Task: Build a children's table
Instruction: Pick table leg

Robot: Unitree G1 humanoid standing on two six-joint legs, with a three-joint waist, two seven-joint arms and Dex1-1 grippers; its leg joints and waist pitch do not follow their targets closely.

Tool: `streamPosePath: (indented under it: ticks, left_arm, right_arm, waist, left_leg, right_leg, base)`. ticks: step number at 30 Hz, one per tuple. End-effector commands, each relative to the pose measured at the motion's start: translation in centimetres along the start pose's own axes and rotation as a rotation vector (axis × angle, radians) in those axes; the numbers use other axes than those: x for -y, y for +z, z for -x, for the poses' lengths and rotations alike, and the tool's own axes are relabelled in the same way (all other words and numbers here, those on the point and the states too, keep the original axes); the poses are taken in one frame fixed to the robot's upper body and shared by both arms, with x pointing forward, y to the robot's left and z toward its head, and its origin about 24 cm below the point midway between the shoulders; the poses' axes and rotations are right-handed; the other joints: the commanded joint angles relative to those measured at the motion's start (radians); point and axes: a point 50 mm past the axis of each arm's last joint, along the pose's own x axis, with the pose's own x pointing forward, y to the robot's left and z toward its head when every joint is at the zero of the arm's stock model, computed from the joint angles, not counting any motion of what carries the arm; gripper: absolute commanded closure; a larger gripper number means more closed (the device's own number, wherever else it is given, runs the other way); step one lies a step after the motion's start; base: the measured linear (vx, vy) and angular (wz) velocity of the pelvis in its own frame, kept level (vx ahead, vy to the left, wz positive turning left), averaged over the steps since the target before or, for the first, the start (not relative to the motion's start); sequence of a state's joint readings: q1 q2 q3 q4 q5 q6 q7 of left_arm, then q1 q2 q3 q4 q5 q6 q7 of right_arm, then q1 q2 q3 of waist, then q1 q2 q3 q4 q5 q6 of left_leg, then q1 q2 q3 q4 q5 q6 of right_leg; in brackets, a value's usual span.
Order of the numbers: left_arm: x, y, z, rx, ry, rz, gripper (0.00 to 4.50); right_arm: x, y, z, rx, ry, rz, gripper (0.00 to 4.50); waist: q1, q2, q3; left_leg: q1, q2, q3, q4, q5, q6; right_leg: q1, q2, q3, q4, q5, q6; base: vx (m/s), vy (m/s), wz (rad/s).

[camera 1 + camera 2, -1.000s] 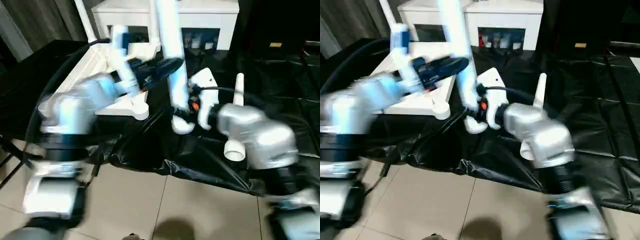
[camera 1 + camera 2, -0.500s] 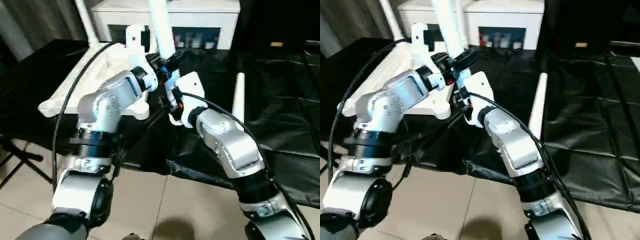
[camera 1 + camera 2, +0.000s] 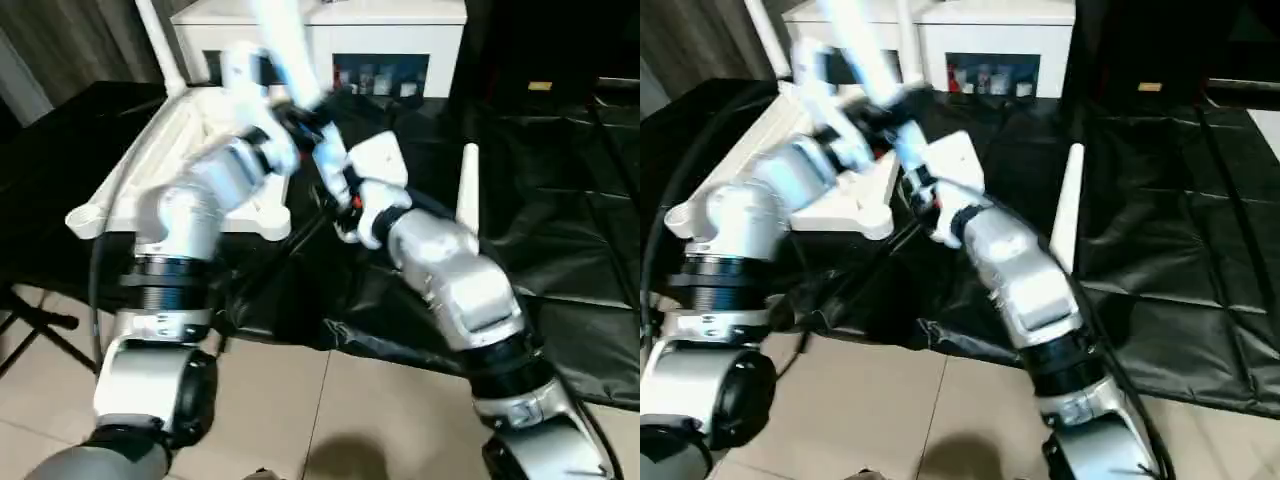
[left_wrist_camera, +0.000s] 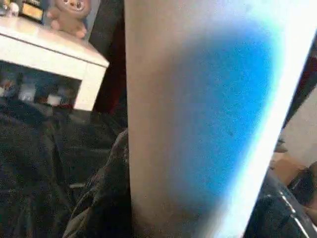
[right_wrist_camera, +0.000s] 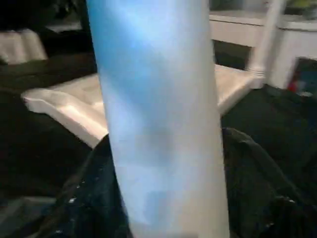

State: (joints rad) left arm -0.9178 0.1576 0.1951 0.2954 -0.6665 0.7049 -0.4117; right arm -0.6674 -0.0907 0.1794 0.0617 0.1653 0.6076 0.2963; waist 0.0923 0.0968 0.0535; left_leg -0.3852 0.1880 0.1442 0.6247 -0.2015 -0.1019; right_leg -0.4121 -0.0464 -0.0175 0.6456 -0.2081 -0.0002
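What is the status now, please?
Both hands on one white leg, tilted above the tabletop. One leg already upright; spare leg lies beside. Nothing blocking.

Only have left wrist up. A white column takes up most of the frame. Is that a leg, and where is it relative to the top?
Observer: Yes, a leg. It is tilted, with its lower end just off the near right corner of the top. Too blurred to say whether it is seated.
Operator: Any legs already in?
Observer: One upright leg stands at the top's far left corner.
Operator: Spares?
Observer: One loose leg lies on the black cover, right of the tilted one.
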Motion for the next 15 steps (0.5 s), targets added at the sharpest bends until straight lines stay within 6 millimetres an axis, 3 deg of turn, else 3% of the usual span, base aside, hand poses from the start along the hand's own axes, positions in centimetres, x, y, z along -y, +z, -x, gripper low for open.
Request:
streamPosePath:
  ticks: [1, 5, 10, 15]
  left_arm:
    - [0.3, 0.5, 0.3, -0.023, -0.045, -0.018, 2.62]
    - [1.5, 0.4, 1.1, -0.103, -0.212, -0.007, 2.63]
    - [2.8, 0.5, 2.1, -0.182, -0.381, 0.015, 2.64]
    - [3.6, 0.9, 3.2, -0.244, -0.531, 0.031, 2.64]
  right_arm:
    - [0.4, 1.0, 0.4, 0.019, 0.061, -0.038, 1.4]
    - [0.5, 0.9, 2.0, -0.06, 0.306, -0.067, 1.35]
    - [0.8, 0.9, 3.8, -0.118, 0.485, -0.085, 1.35]
    - [1.6, 1.7, 4.9, -0.121, 0.57, -0.153, 1.35]
  waist:
    - [0.002, -0.017, -0.078]
    - [0.009, -0.017, -0.078]
    - [0.017, -0.018, -0.079]
    - [0.015, -0.012, -0.074]
  left_leg:
    - [0.004, 0.005, 0.002, -0.06, -0.03, -0.005]
    - [0.004, 0.006, 0.001, -0.059, -0.017, 0.007]
    - [0.003, 0.006, 0.004, -0.055, -0.016, 0.017]
    - [0.006, 0.007, 0.004, -0.058, -0.05, 0.008]
  right_leg:
    - [0.074, -0.056, 0.033, -0.063, 0.069, -0.192]
    - [0.077, -0.055, 0.032, -0.058, 0.095, -0.202]
    - [0.077, -0.056, 0.032, -0.057, 0.091, -0.219]
    - [0.072, -0.057, 0.032, -0.067, -0.018, -0.218]
  base:
    - [0.0, 0.0, 0.0]
    - [0.0, 0.0, 0.0]
    - [0.0, 0.0, 0.0]
    - [0.0, 0.0, 0.0]
